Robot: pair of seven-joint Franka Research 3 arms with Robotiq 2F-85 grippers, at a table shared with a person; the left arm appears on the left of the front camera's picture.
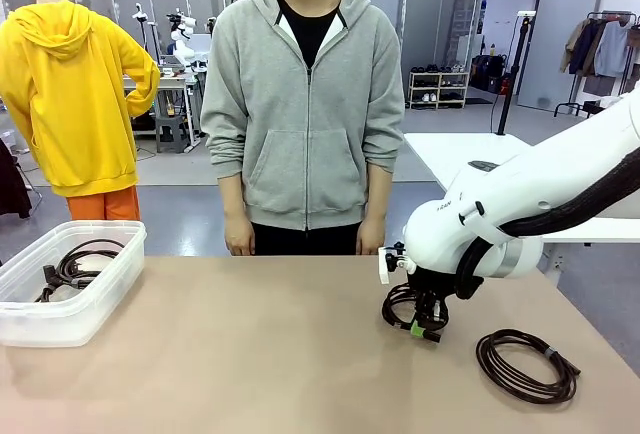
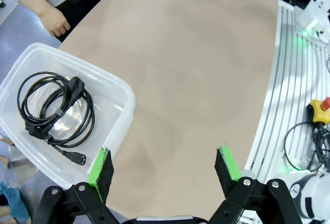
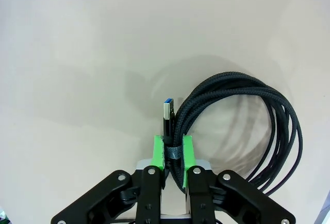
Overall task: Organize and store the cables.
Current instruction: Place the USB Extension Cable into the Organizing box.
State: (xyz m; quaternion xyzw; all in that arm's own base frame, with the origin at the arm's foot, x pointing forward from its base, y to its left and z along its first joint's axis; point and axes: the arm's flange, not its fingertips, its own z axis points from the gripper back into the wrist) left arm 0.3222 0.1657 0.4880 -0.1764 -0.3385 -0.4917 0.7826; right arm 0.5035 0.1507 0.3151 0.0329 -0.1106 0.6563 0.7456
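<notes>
Clamping the strapped strands of a braided black cable [image 3: 247, 105], your right gripper [image 3: 173, 145] has its green pads [image 3: 159, 150] drawn narrow around the bundle. A blue-tipped USB plug [image 3: 167, 111] stands just above them. From the front, that coil sits low at the table [image 1: 250, 354] on its right half, and you cannot tell whether it touches the surface. A 2nd coiled cable [image 1: 525, 364] lies flat near it, toward the right edge, untouched. A 3rd coil [image 2: 54, 110] rests inside the clear plastic bin [image 2: 122, 111] at the table's left end. Your left gripper [image 2: 165, 166] hovers by the bin's rim, fingers spread wide, holding nothing. The person stands at the far side, both hands [image 1: 239, 242] hanging near the table edge.
</notes>
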